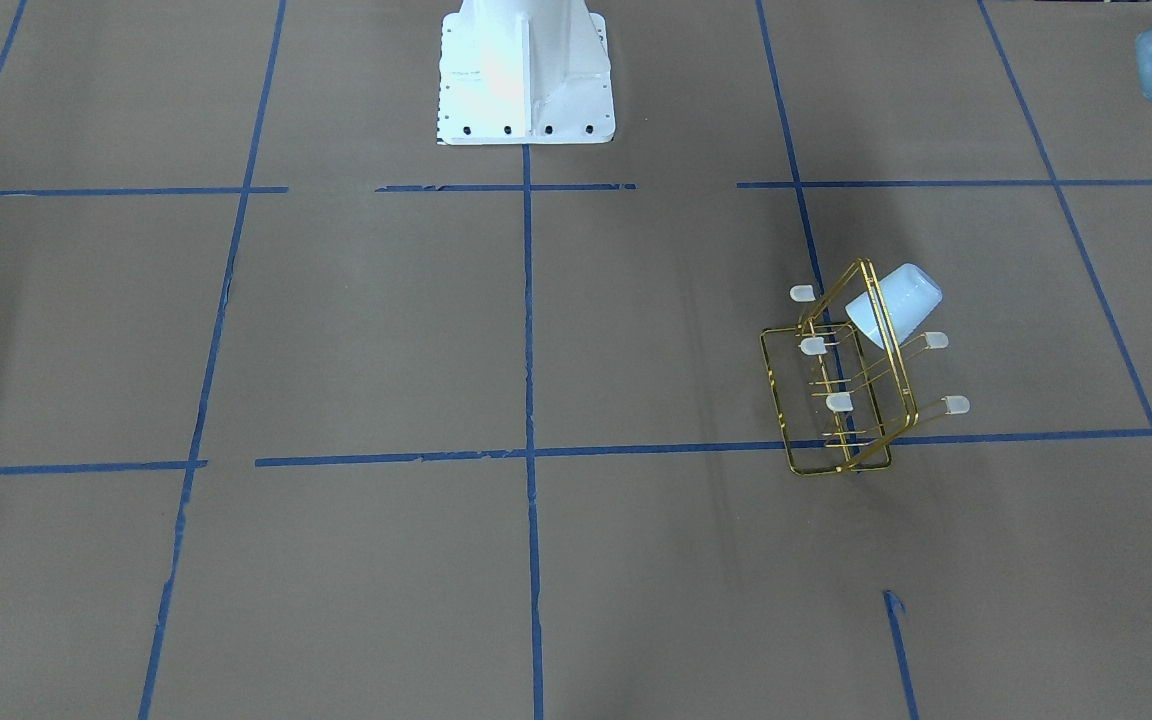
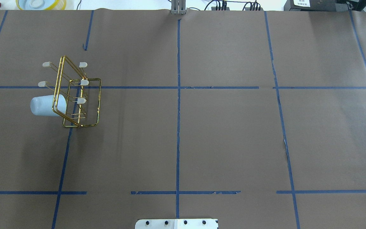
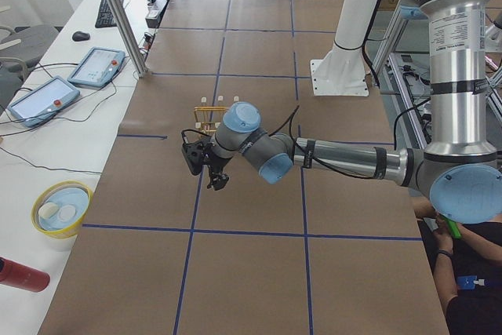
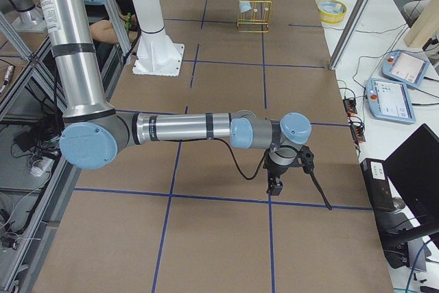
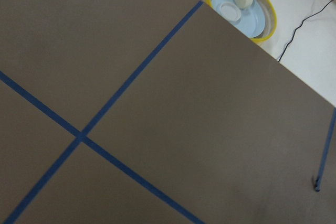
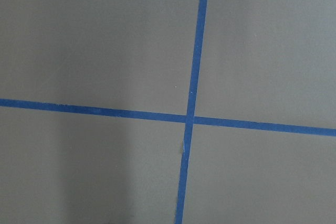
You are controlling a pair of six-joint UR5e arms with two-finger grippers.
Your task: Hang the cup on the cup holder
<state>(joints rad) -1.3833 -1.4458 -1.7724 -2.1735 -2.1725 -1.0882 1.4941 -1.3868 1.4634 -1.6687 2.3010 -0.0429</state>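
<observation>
Judging from the overhead view, the hanging step is assessed as complete. The small pale blue-white plastic tumbler cup (image 2: 44, 105) is found tilted on its side, mouth set against the upright frame of the gold wire cup holder rack (image 2: 75, 95), closed end pointing away from it. It is carried on the rack's outer side, at mid-left of that view. In the front-facing view the cup (image 1: 896, 300) sits at the rack's upper right, above two free white-capped prongs. The prong inside the cup is hidden, so seating on it is inferred, not seen. The rack stands on the brown paper-covered table (image 2: 233, 127).

The left tool (image 3: 205, 164) is recorded near the rack but apart from it, with nothing seen in it. The right tool (image 4: 288, 173) is held low over the table, well apart from the rack. Both appear only in side views, and both are open. The wrist views show table and blue tape lines (image 6: 191, 77), and the left one also a yellow-rimmed bowl.

Nothing is judged left of the task beyond parking the arms.
</observation>
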